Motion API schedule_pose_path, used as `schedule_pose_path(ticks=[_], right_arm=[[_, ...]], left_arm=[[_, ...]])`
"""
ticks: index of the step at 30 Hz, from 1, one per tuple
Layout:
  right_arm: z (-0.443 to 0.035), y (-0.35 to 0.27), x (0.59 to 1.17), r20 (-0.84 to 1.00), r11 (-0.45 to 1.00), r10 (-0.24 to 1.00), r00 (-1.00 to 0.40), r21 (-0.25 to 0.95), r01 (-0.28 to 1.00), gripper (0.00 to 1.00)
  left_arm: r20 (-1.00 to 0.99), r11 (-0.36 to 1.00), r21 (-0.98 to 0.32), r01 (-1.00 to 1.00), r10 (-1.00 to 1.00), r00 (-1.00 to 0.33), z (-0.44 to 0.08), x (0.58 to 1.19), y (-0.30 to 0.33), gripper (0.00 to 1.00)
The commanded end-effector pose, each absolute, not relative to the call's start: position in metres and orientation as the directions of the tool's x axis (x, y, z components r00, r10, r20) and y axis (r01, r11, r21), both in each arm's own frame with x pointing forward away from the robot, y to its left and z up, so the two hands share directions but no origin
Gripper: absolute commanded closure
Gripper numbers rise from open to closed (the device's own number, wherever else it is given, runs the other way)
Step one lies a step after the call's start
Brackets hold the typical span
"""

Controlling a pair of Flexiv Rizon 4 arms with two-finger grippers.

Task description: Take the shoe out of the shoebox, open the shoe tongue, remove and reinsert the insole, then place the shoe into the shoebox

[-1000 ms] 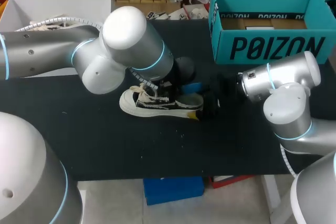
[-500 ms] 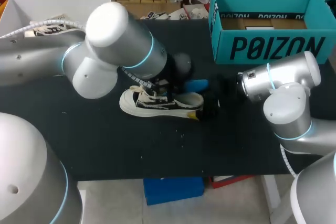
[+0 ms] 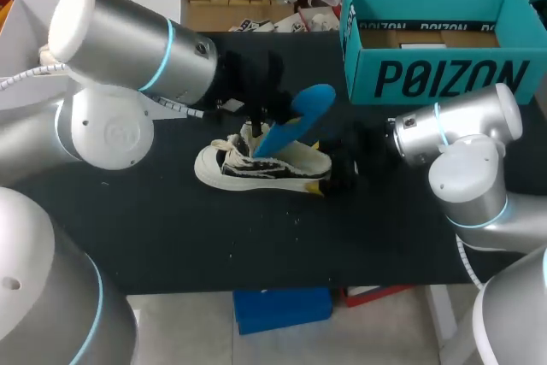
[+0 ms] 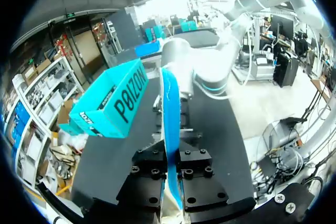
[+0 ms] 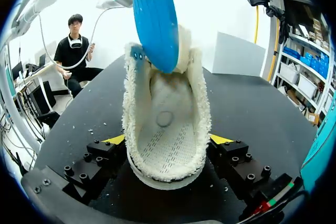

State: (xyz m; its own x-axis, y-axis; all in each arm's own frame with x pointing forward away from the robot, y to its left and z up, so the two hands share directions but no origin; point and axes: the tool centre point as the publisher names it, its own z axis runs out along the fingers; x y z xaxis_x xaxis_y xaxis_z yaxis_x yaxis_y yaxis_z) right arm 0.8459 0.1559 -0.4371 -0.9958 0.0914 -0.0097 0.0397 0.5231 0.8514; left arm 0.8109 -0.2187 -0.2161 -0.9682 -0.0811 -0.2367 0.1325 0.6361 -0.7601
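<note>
Between the clenched fingers of the left gripper (image 4: 170,167) the blue insole (image 4: 169,103) stands edge-on, a detail only the left wrist view gives. The head view shows it slanting up out of the shoe (image 3: 256,166), its lower end at the shoe's opening. The right gripper (image 5: 167,148) grasps the shoe's heel, yellow tips pressed to both sides. That is plain in its own wrist view and visible also from the head view. The shoe sits on the black table (image 3: 171,237), well apart from the teal shoebox (image 3: 444,74). A second ago the insole lay low in the shoe. It has since risen, and the left arm (image 3: 128,40) has swung back leftward.
</note>
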Motion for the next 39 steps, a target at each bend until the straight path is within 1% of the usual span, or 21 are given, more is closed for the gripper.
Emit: schedule_pose_path(ticks=[1, 5, 8, 27, 31, 32, 39], right_arm=[[-0.441, 0.155, 0.847, -0.008, 0.525, 0.091, -0.996, 0.850, 0.042, 1.00], [-0.441, 0.155, 0.847, -0.008, 0.525, 0.091, -0.996, 0.850, 0.042, 1.00], [-0.441, 0.155, 0.847, -0.008, 0.525, 0.091, -0.996, 0.850, 0.042, 1.00], [-0.441, 0.155, 0.847, -0.008, 0.525, 0.091, -0.996, 0.850, 0.042, 1.00], [-0.441, 0.155, 0.847, -0.008, 0.525, 0.091, -0.996, 0.850, 0.042, 1.00], [-0.441, 0.155, 0.847, -0.008, 0.525, 0.091, -0.996, 0.850, 0.042, 1.00], [-0.441, 0.155, 0.847, -0.008, 0.525, 0.091, -0.996, 0.850, 0.042, 1.00]], left_arm=[[-0.222, 0.471, -0.866, 0.169, -0.058, -0.973, -0.185, 0.809, -0.209, 1.00], [-0.188, 0.327, -0.930, 0.167, -0.032, -0.982, -0.155, 0.810, -0.210, 1.00], [-0.104, 0.183, -0.977, 0.108, 0.031, -0.994, -0.138, 0.815, -0.204, 1.00], [-0.104, 0.183, -0.977, 0.108, 0.031, -0.994, -0.138, 0.815, -0.204, 1.00], [0.052, 0.113, -0.993, -0.047, 0.040, -0.998, -0.128, 0.805, -0.199, 1.00], [0.063, 0.101, -0.993, -0.059, 0.042, -0.997, -0.124, 0.803, -0.199, 1.00], [0.182, 0.098, -0.981, -0.170, 0.123, -0.976, -0.095, 0.791, -0.200, 1.00]])
